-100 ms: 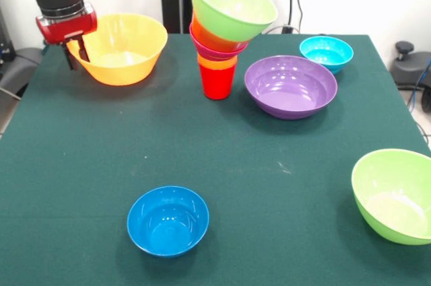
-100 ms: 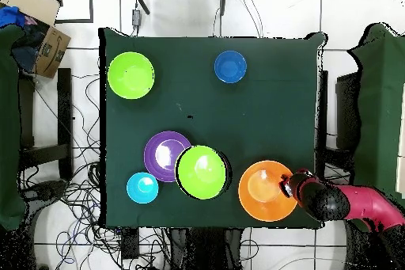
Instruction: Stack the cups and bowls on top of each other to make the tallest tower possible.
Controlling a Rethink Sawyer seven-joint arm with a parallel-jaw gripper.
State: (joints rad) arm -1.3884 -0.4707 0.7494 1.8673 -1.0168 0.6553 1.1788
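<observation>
Your hand (image 1: 75, 54) straddles the big yellow bowl's (image 1: 124, 47) rim, grip unclear (glossy, light, slippery plastic); pinch that rim.

Surface (image 1: 222, 165): rectangular, covered edge to edge in dark green cloth, a few pale specks near its middle. Cardboard box (image 2: 43, 29): brown, open-topped, standing off the surface beyond one corner, with blue material (image 2: 11, 16) showing at its edge. Cables (image 2: 75, 195): dark, loosely tangled on the pale tiled floor (image 2: 356, 37) along one side edge of the surface, more trailing past the adjoining edge.
</observation>
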